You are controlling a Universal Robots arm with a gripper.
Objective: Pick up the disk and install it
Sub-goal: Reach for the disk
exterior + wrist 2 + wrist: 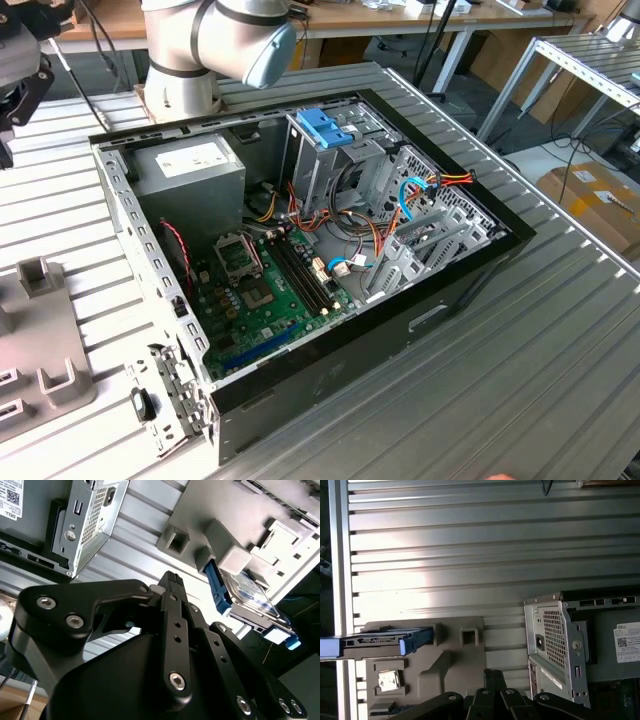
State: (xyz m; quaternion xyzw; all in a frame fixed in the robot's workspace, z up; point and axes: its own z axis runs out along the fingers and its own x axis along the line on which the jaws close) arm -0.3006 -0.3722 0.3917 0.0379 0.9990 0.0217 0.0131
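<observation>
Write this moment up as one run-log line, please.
disk: in grey fixture, not installed | gripper: apart from disk | computer case: open

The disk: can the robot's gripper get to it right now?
Probably yes. The disk sits in a grey holder near the gripper, not touching it, with nothing visible in between.

Between the grey fixture (445, 660) and the computer case (560, 640) you have a bare stretch of ribbed table (495, 555) to pass over. The disk (250, 597) lies hemmed in by the fixture's raised blocks (232, 555), just beside it. Inside the open case, the tall drive cage (320, 165) and loose cables (450, 180) narrow your way down
</observation>
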